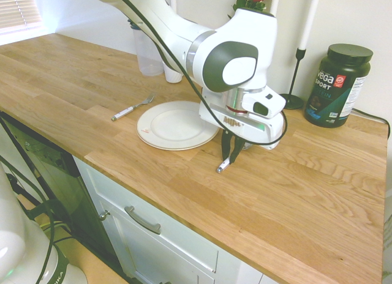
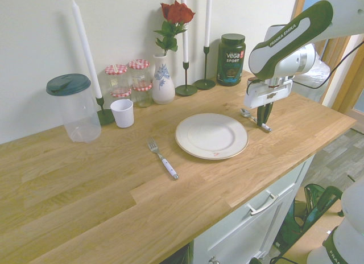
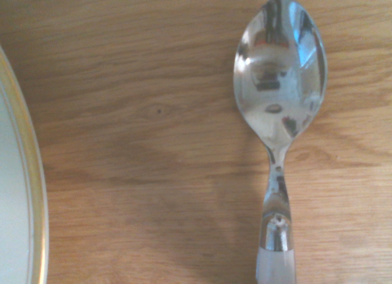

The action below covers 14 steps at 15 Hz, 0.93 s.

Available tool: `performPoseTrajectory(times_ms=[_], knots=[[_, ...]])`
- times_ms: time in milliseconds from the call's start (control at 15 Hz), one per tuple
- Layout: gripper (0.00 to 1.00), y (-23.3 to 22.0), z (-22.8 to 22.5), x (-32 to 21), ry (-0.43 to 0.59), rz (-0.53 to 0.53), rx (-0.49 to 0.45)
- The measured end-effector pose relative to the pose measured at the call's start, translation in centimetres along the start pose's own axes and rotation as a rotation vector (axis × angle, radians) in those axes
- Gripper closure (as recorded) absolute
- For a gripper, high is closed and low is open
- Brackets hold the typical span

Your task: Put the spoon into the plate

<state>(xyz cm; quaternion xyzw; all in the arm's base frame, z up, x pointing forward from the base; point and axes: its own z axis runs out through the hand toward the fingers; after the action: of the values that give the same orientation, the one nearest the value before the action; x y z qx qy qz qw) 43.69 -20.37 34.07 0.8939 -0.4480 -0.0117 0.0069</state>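
The spoon (image 3: pixel 280 76) lies on the wooden counter just beside the plate, its shiny bowl facing up and its white handle end (image 1: pixel 222 168) poking out toward the counter's front edge. My gripper (image 1: pixel 231 150) points straight down with its dark fingers shut on the spoon's handle. From the other side, the spoon's bowl (image 2: pixel 245 112) shows behind the gripper (image 2: pixel 263 119). The round white plate (image 1: pixel 174 125) sits empty a few centimetres away (image 2: pixel 211 136); its rim (image 3: pixel 30 192) edges the wrist view.
A white-handled fork (image 2: pixel 163 159) lies on the plate's other side. Along the wall stand a dark tub (image 2: pixel 231 59), candle holders (image 2: pixel 185 89), a vase with a rose (image 2: pixel 163 76), jars (image 2: pixel 128 76), a white cup (image 2: pixel 122 112) and a lidded plastic container (image 2: pixel 74 107).
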Motion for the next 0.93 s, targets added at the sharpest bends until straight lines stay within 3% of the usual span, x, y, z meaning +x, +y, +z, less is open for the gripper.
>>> performPoseTrajectory(times_ms=[267,533,733,933], knots=[[1.0,-0.5,-0.2,0.0,-0.003,-0.001,0.007],[1.0,-1.6,-4.9,0.3,0.023,-0.012,0.04],[1.0,-3.6,-10.2,-2.9,0.055,-0.063,0.076],[1.0,-7.6,-12.6,-8.0,0.079,-0.122,0.078]])
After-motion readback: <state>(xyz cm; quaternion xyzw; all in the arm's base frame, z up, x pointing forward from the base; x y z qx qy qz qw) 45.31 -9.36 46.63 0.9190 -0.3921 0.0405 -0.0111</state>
